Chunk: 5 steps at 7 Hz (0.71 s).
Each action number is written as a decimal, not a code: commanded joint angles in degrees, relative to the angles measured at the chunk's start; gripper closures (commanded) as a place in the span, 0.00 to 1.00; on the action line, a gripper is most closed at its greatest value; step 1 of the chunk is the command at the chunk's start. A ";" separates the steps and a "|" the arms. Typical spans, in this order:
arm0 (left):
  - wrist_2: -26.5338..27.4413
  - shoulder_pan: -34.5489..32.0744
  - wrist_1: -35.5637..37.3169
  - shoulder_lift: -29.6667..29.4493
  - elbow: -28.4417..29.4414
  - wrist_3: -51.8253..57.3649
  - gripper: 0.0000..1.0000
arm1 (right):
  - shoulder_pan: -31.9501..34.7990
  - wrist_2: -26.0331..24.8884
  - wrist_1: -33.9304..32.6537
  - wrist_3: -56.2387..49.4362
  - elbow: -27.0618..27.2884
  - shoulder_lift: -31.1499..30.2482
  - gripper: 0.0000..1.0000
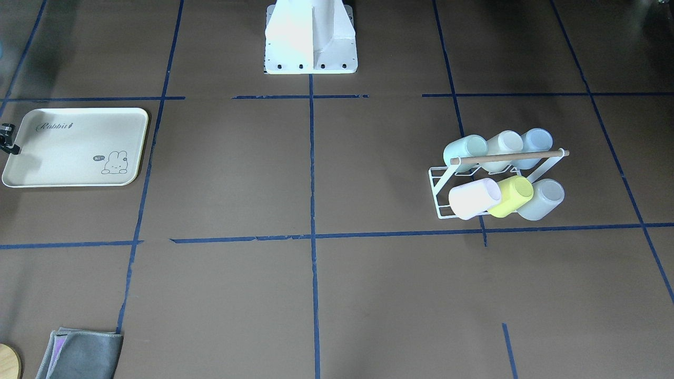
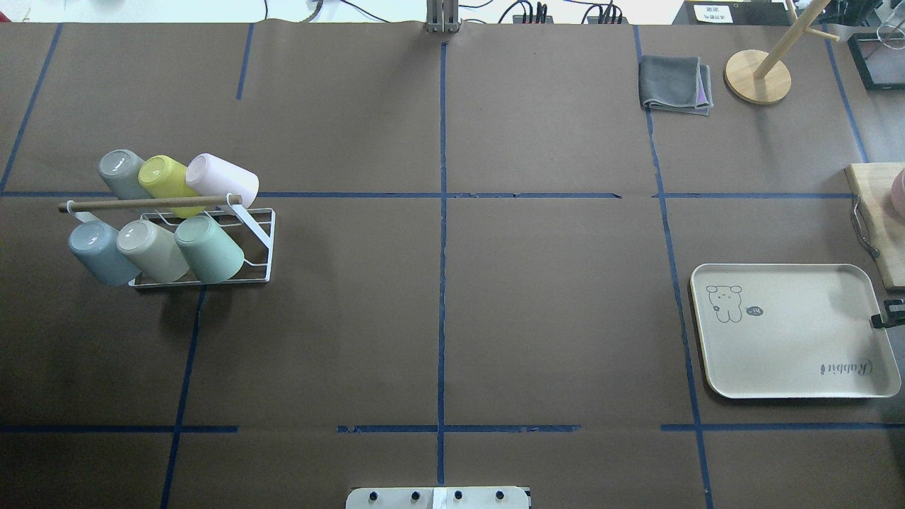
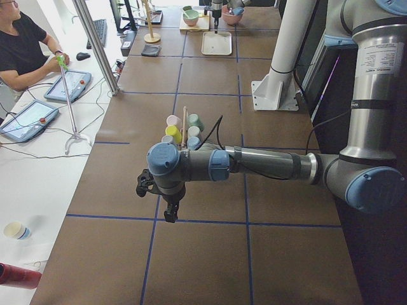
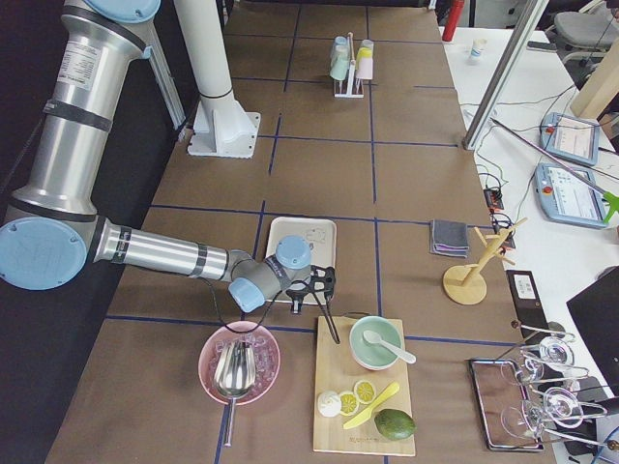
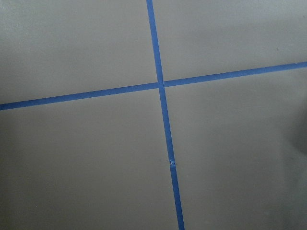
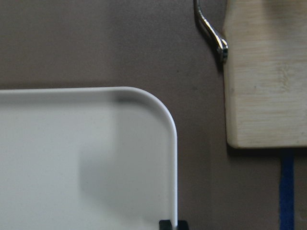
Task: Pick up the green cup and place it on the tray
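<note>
Green cup (image 2: 210, 249): rests tilted on the white wire cup rack (image 2: 258, 244), base pointing outward. It is in the rack's row nearer the robot, at the end toward the table's middle, with nothing gripping it.
Rack neighbours: a beige cup (image 2: 153, 250) is just beside the green one and a blue-grey cup (image 2: 100, 252) sits past it. The rack's far row holds a grey cup (image 2: 121, 172), a yellow-green cup (image 2: 161, 176) and a pink cup (image 2: 220, 179).
Tray (image 2: 792, 353): lies flat on the table, well apart from the rack, on the robot's right beyond the centre tape line. It carries nothing.
Left gripper (image 3: 170, 215): hangs over bare table beyond the rack's outer end, away from the cups. It shows only in the side view, and its jaws are wide open.
Right gripper (image 2: 888, 315): is at the tray edge that faces away from the rack. Its jaws are nearly shut.
Cutting board (image 6: 264, 72): lies just past that same tray corner, farther from the rack.
</note>
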 commanded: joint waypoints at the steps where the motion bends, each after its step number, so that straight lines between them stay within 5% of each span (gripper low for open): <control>1: 0.00 -0.09 0.01 0.00 -0.54 0.00 0.00 | 0.77 2.03 2.87 -0.04 1.43 -0.85 1.00; 3: 0.08 -0.09 0.10 0.17 -1.16 -0.09 0.00 | 8.99 10.97 4.91 -0.04 1.43 -0.60 1.00; 5: 0.00 -0.18 0.10 0.17 -1.42 -0.09 0.00 | 11.41 14.09 4.91 0.05 3.27 0.19 1.00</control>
